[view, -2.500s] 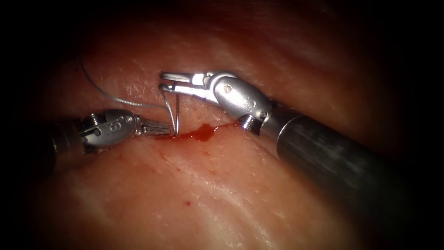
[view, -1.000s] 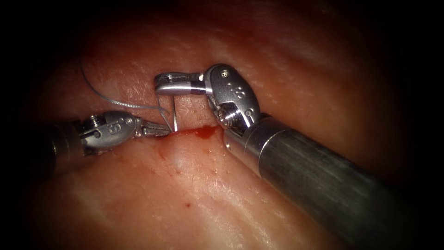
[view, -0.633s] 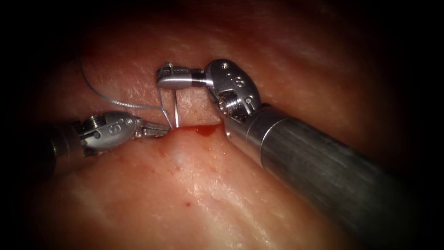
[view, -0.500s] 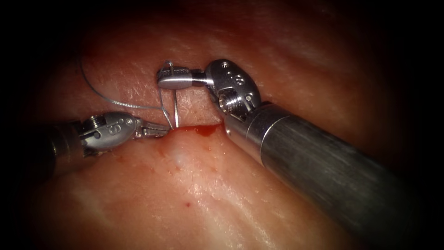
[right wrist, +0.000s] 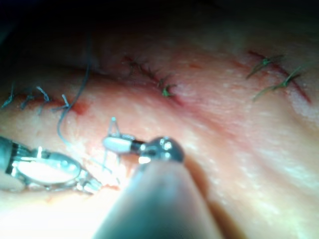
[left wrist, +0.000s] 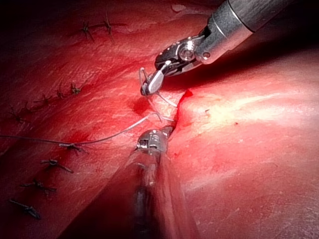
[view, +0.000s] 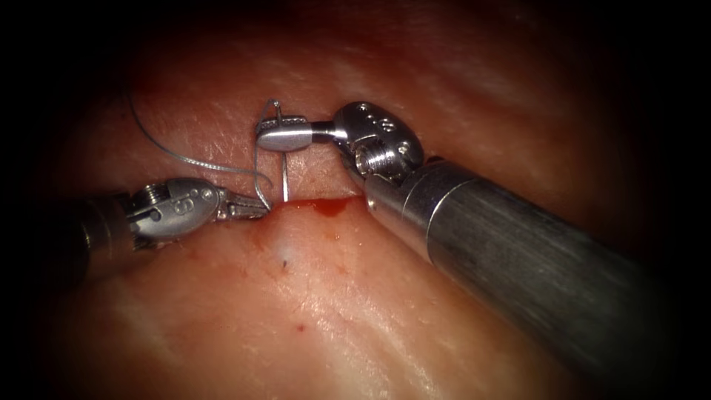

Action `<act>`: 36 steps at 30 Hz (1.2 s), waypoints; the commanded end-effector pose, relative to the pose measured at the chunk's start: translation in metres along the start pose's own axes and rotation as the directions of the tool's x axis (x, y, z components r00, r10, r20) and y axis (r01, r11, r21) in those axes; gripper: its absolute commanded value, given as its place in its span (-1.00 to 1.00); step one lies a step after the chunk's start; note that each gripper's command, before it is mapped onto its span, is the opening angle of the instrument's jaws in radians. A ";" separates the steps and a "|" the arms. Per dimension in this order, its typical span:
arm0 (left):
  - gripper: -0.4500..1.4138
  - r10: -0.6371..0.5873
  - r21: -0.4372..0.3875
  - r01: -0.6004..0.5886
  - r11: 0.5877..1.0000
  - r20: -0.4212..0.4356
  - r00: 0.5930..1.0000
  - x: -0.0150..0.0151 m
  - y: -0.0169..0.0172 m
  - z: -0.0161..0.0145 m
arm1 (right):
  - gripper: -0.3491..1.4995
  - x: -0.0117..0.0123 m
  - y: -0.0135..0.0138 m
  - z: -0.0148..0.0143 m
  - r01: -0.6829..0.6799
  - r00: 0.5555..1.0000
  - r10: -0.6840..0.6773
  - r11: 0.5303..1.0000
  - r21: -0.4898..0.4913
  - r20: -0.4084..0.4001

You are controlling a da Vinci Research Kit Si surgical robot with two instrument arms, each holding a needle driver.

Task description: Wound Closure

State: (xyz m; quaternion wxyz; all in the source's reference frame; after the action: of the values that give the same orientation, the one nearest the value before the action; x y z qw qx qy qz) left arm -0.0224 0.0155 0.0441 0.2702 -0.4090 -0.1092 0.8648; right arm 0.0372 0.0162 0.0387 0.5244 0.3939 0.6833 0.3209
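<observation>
Curved steel needle [view: 284,178], pinched near its tail by the right end effector [view: 280,133], had rotated deeper into the pink tissue [view: 333,296]; left end effector [view: 255,210] seemingly clamped the cut's edge.

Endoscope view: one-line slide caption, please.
Right tool holds the needle near its tail, its tip just poking out of the skin below the cut; left tool grips the cut's edge.

Your three views, all close on the cut [view: 318,204]

Your endoscope looks down from above and in front; each wrist view faces along its own shaft, and all share the cut.

Two claws [view: 259,137] [view: 255,210], one needle [view: 284,181], one thread [view: 185,159]
</observation>
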 end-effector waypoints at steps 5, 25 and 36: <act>-1.00 0.001 -0.001 -0.001 1.000 -0.001 1.000 -0.0001 -0.0003 0.0008 | -1.00 0.0004 0.0005 0.0007 -0.052 0.999 0.052 0.999 0.003 -0.003; -1.00 0.003 0.001 -0.003 1.000 0.002 1.000 -0.0003 0.0001 0.0008 | -0.69 -0.0068 -0.0054 0.0014 -0.219 0.975 0.220 0.976 -0.016 0.027; -1.00 -0.008 0.006 0.008 1.000 0.005 1.000 0.0001 0.0021 -0.0005 | 0.74 -0.0032 -0.0023 0.0002 0.173 0.985 -0.173 0.978 -0.114 0.015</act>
State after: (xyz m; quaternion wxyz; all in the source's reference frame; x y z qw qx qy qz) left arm -0.0224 0.0135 0.0417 0.2738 -0.4042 -0.1073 0.8661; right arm 0.0369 0.0116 0.0377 0.5737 0.3035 0.6933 0.3132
